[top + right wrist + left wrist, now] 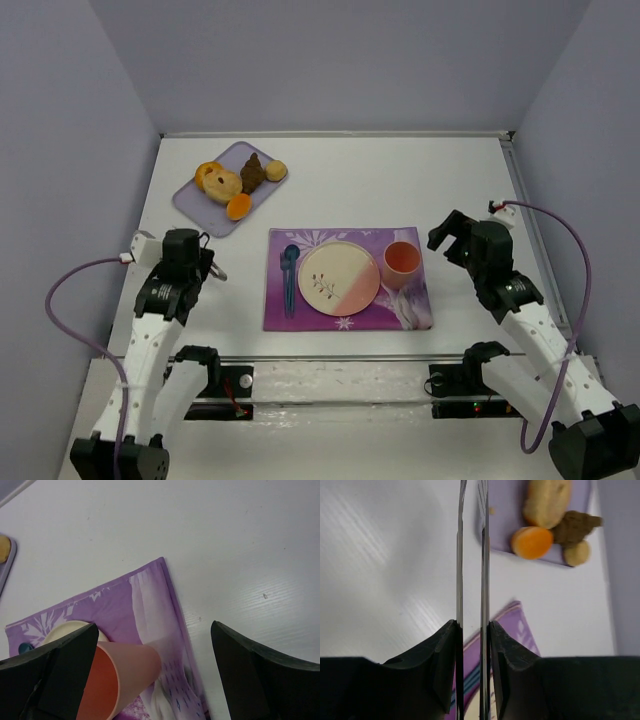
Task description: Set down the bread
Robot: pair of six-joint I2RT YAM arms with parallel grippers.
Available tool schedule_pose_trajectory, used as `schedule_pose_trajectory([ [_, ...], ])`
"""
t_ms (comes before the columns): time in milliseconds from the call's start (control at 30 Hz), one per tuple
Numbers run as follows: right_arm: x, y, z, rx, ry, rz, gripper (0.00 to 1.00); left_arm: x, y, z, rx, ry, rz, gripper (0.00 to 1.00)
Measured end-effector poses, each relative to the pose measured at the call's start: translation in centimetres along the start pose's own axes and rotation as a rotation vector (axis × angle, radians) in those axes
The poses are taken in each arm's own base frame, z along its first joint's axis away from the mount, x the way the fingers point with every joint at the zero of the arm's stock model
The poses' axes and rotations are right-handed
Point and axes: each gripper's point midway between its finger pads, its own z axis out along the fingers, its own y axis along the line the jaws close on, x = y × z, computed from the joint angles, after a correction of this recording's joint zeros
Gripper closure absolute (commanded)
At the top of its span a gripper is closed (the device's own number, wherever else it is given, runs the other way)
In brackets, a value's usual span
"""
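A round orange slice lies at the near edge of the lavender tray point(205, 215) at the back left. It also shows in the left wrist view point(532, 542). The cream and pink plate point(338, 276) sits on the purple placemat point(345, 315) at the centre. My left gripper point(213, 268) hovers left of the placemat, near the tray's front corner. Its jaws point(472, 625) hold a pair of metal tongs. My right gripper point(448, 236) is wide open and empty to the right of the cup; it also shows in the right wrist view point(154, 632).
On the tray are a ring-shaped pastry point(212, 180), a dark brown pastry point(252, 172) and a small pale bun point(276, 170). A blue spoon point(289, 270) lies left of the plate. A pink cup point(402, 262) stands right of it point(125, 675).
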Motion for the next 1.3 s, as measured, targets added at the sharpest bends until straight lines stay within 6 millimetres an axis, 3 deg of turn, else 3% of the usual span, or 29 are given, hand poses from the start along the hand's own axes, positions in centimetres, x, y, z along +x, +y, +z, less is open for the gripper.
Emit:
schedule_pose_trajectory([
  [200, -0.2, 0.2, -0.2, -0.013, -0.006, 0.003, 0.00, -1.4, -5.2, -4.0, 0.285, 0.004, 0.108, 0.63],
  [300, -0.2, 0.2, -0.2, -0.012, -0.005, 0.003, 0.00, -0.7, -7.4, -4.3, 0.346, 0.053, 0.248, 0.62],
  [433, 0.1, 0.1, 0.0, -0.005, 0.005, -0.001, 0.00, 1.6, -8.6, -4.0, 0.363, 0.131, 0.435, 0.62],
  [567, 0.5, -0.1, 0.4, 0.007, 0.022, -0.006, 0.00, 5.5, -8.2, -3.7, 0.307, 0.227, 0.635, 0.59],
  [700, 1.0, -0.3, 0.8, 0.019, 0.039, -0.012, 0.00, 7.5, -7.8, -3.4, 0.214, 0.267, 0.783, 0.58],
  [933, 1.2, -0.4, 0.9, 0.025, 0.047, -0.019, 0.00, 7.0, -4.7, -0.8, -0.014, 0.240, 0.921, 0.52],
  [1000, 1.2, -0.4, 0.9, 0.025, 0.046, -0.019, 0.00, 7.0, -4.4, -0.6, -0.033, 0.242, 0.951, 0.46],
  [1167, 1.1, -0.5, 1.0, 0.032, 0.041, -0.025, 0.00, 6.5, -6.4, -0.8, 0.008, 0.222, 1.001, 0.37],
  [1300, 1.0, -0.6, 1.0, 0.035, 0.039, -0.030, 0.00, 6.8, -7.9, -0.9, 0.061, 0.238, 1.048, 0.38],
])
